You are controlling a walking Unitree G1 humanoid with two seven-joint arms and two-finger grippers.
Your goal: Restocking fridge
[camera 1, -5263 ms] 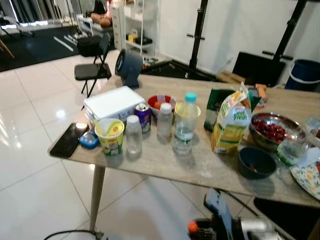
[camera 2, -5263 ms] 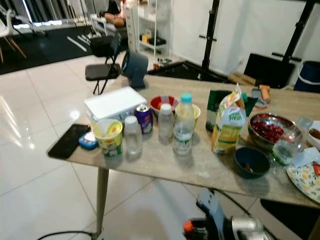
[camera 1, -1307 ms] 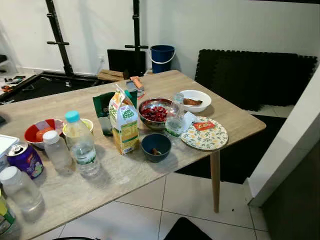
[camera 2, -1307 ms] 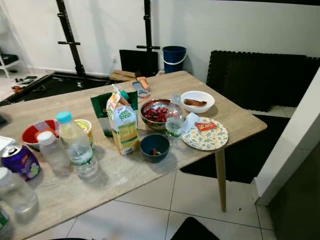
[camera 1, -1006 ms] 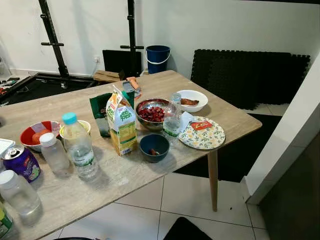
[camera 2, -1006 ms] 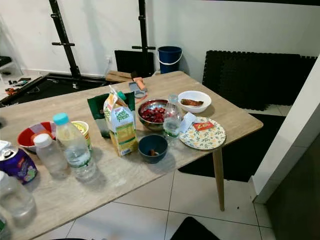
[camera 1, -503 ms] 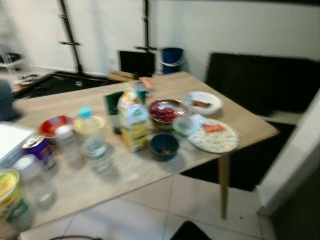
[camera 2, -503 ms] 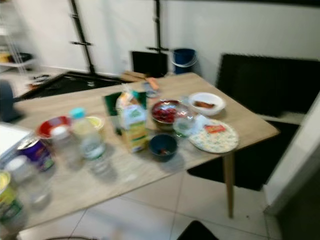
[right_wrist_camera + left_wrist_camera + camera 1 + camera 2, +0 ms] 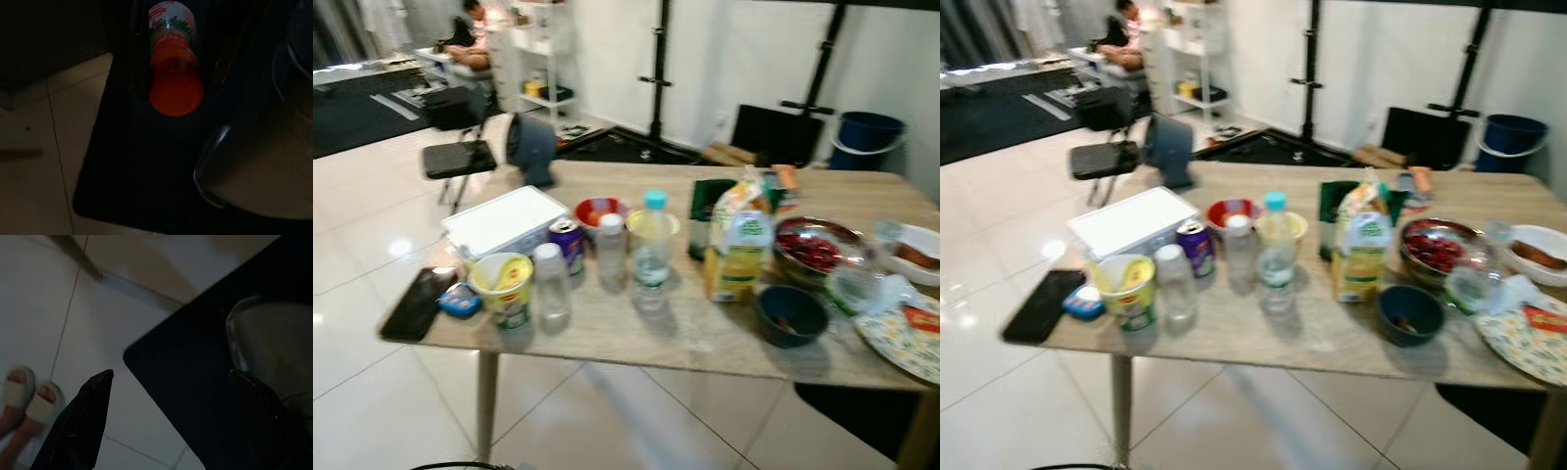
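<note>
Swinging my head back to the left since half a second ago has brought the near left end of the wooden table point(image 9: 636, 338) into sight, with the phone point(image 9: 416, 303) lying at its corner, a small blue thing point(image 9: 460, 301) beside it and the white box point(image 9: 505, 220) behind them. Along the front stand a yellow cup point(image 9: 502, 287), a small clear bottle point(image 9: 550, 283), a purple can point(image 9: 570, 242), a second small bottle point(image 9: 611, 251) and the taller water bottle point(image 9: 651, 252) with its blue cap. Further right the juice carton point(image 9: 737, 246) stands upright, with the dark blue bowl point(image 9: 792, 314) just in front of it and the metal bowl of cherries point(image 9: 813, 247) behind. A red bowl point(image 9: 598, 210) sits behind the bottles. The patterned plate point(image 9: 905, 338) lies at the right end. My left gripper point(image 9: 171, 416) hangs over the tiled floor point(image 9: 44, 303) and a dark mat point(image 9: 195, 382), its fingers point(image 9: 80, 426) spread apart and holding nothing; a person's sandalled feet point(image 9: 27, 394) show nearby. My right wrist view is dim, showing what seems to be a bottle with a red cap point(image 9: 173, 73), and I cannot tell how that gripper stands.
</note>
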